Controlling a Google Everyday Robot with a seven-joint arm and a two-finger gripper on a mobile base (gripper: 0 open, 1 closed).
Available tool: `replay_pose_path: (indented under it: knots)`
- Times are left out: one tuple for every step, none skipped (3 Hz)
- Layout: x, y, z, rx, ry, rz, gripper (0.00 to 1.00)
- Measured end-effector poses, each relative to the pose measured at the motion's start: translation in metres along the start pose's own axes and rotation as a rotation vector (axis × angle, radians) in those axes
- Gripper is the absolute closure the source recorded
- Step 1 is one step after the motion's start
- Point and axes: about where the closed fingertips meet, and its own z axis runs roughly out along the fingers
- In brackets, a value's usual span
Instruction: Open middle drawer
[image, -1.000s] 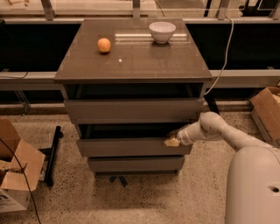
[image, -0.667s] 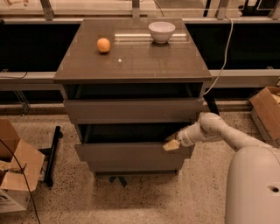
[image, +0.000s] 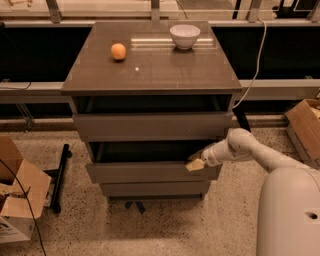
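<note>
Two fronts below the cabinet top (image: 160, 70), the middle drawer (image: 145, 172), partly out, looks stiff, slick, handleless; take its upper lip, where the gripper (image: 196, 164) sits — clamped or not, I cannot tell.

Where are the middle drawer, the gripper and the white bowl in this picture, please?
middle drawer (image: 145, 173): camera view, on its flat front panel.
gripper (image: 195, 165): camera view, at its tip, by the drawer front's right top edge.
white bowl (image: 185, 37): camera view, on its outer wall.
</note>
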Motion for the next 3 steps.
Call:
replay_pose_path:
  knots:
    - [0.002, 0.001, -0.001, 0.0, 0.004, 0.004, 0.52]
    - [0.027, 0.021, -0.008, -0.002, 0.068, 0.057, 0.29]
    - [0.024, 0.022, -0.011, -0.002, 0.068, 0.057, 0.0]
